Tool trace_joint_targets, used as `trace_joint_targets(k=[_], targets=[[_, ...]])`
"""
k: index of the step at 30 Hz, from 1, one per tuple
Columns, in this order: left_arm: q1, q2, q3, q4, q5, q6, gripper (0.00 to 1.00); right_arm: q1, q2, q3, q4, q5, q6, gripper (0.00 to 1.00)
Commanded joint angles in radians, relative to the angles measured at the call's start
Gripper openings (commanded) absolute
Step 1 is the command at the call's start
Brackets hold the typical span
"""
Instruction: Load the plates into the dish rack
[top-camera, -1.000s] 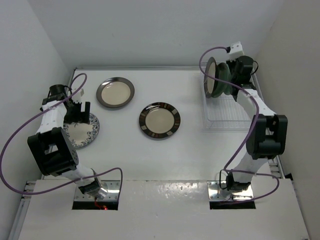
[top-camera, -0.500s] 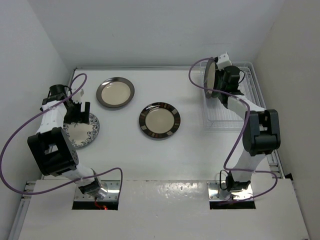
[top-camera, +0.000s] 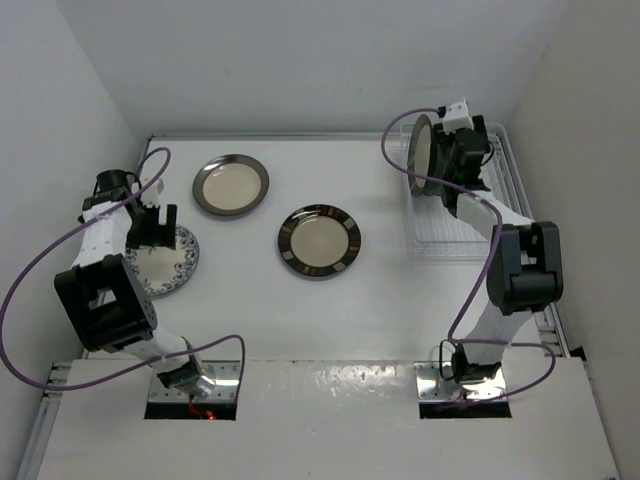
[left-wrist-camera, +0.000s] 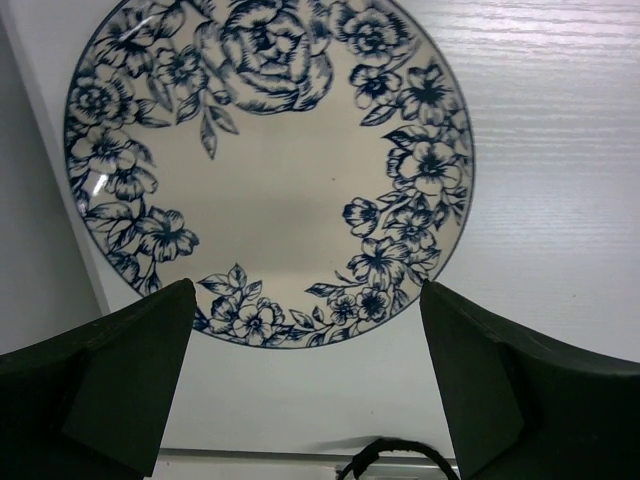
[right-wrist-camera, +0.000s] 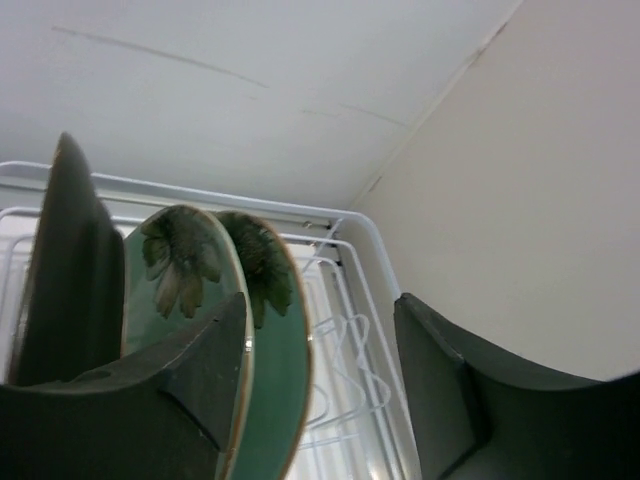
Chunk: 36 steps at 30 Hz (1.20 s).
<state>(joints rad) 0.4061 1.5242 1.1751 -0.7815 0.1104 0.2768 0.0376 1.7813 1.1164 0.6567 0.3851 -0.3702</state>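
Note:
The blue-white plate (top-camera: 160, 258) lies flat at the table's left edge, and my left gripper (top-camera: 150, 225) hovers open over its near rim. In the left wrist view the flowered plate (left-wrist-camera: 265, 160) fills the frame above the open left gripper (left-wrist-camera: 305, 305). A cream plate with a dark grey rim (top-camera: 230, 184) and one with a brown patterned rim (top-camera: 319, 241) lie flat mid-table. The dish rack (top-camera: 450, 238) stands at the right with upright plates (top-camera: 422, 152) in it. Two mint-green plates (right-wrist-camera: 180, 270) (right-wrist-camera: 275, 340) stand there beside a dark-backed one (right-wrist-camera: 70, 270). My right gripper (right-wrist-camera: 320, 370) is open, its jaws either side of the nearer green plate's rim.
White walls close in the table on the left, back and right. The rack's white wire rim (right-wrist-camera: 350, 230) sits close to the right wall. Purple cables loop off both arms.
My right gripper carried a green plate left into the rack beside the others, then opened and let it go. The left arm has barely moved.

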Motion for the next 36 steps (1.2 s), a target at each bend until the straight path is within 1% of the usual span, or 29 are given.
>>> trace_joint_targets(k=[1, 5, 6, 7, 9, 10, 11, 12, 13, 14, 15, 16, 17, 18, 19, 21, 23, 25, 27, 29, 31, 33, 34, 36], targets=[[0.043, 0.004, 0.015, -0.007, -0.055, -0.036, 0.99, -0.01, -0.107, 0.034, 0.043, 0.034, 0.024, 0.62], [0.132, 0.004, 0.004, -0.007, -0.034, -0.057, 0.99, -0.012, -0.178, 0.029, 0.001, 0.037, 0.036, 0.73], [0.158, 0.004, 0.004, -0.007, -0.016, -0.057, 0.99, -0.011, -0.192, 0.031, -0.023, 0.044, 0.065, 0.79], [0.158, 0.004, -0.008, -0.016, 0.003, -0.033, 0.99, -0.01, -0.203, 0.033, -0.04, 0.047, 0.077, 0.81], [0.158, -0.007, -0.02, -0.016, -0.015, -0.033, 0.99, -0.011, -0.252, 0.043, -0.126, 0.054, 0.137, 0.86], [0.169, -0.007, -0.029, -0.016, -0.029, -0.033, 0.99, -0.007, -0.264, 0.054, -0.155, 0.043, 0.149, 0.91], [0.169, -0.007, -0.046, -0.016, -0.04, -0.024, 0.99, -0.004, -0.301, 0.059, -0.228, 0.031, 0.163, 0.93], [0.195, -0.007, -0.046, -0.007, -0.049, -0.024, 0.99, 0.002, -0.312, 0.066, -0.253, 0.015, 0.184, 0.94], [0.207, 0.007, -0.057, -0.007, -0.049, -0.024, 0.99, 0.007, -0.335, 0.072, -0.278, -0.017, 0.191, 0.99], [0.217, 0.007, -0.057, -0.007, -0.028, -0.024, 0.99, 0.021, -0.354, 0.08, -0.38, -0.064, 0.21, 0.99], [0.227, 0.007, -0.057, -0.007, -0.028, -0.024, 0.99, 0.027, -0.359, 0.106, -0.416, -0.092, 0.218, 0.99], [0.227, 0.007, -0.057, -0.007, -0.028, -0.024, 0.99, 0.034, -0.378, 0.112, -0.496, -0.168, 0.229, 0.99], [0.227, -0.002, -0.067, -0.007, -0.028, -0.024, 0.99, 0.053, -0.387, 0.121, -0.564, -0.196, 0.27, 0.99], [0.227, -0.002, -0.068, 0.004, -0.028, -0.024, 0.99, 0.059, -0.41, 0.134, -0.595, -0.221, 0.286, 0.99], [0.238, -0.002, -0.081, 0.016, -0.041, -0.024, 0.99, 0.062, -0.416, 0.134, -0.639, -0.306, 0.3, 0.99], [0.25, 0.025, -0.104, 0.025, -0.06, -0.015, 0.99, 0.096, -0.446, 0.103, -0.654, -0.356, 0.321, 0.99], [0.287, 0.05, -0.104, 0.025, -0.06, -0.014, 0.99, 0.128, -0.462, 0.082, -0.654, -0.402, 0.318, 0.99], [0.296, 0.073, -0.115, 0.036, -0.009, -0.014, 0.99, 0.171, -0.474, 0.045, -0.654, -0.41, 0.313, 0.99], [0.312, 0.088, -0.124, 0.06, 0.018, -0.014, 0.99, 0.185, -0.473, 0.037, -0.654, -0.407, 0.312, 0.99], [0.321, 0.106, -0.124, 0.06, 0.028, -0.014, 0.99, 0.212, -0.459, 0.04, -0.696, -0.393, 0.3, 0.99], [0.333, 0.12, -0.124, 0.06, 0.07, -0.005, 0.99, 0.24, -0.454, 0.057, -0.724, -0.387, 0.286, 0.99], [0.343, 0.12, -0.124, 0.06, 0.081, -0.005, 0.99, 0.258, -0.454, 0.057, -0.726, -0.362, 0.28, 0.99], [0.343, 0.12, -0.124, 0.06, 0.09, -0.005, 0.99, 0.265, -0.459, 0.053, -0.718, -0.356, 0.295, 0.99], [0.343, 0.12, -0.124, 0.07, 0.091, -0.005, 0.99, 0.265, -0.457, 0.033, -0.71, -0.347, 0.41, 0.99]])
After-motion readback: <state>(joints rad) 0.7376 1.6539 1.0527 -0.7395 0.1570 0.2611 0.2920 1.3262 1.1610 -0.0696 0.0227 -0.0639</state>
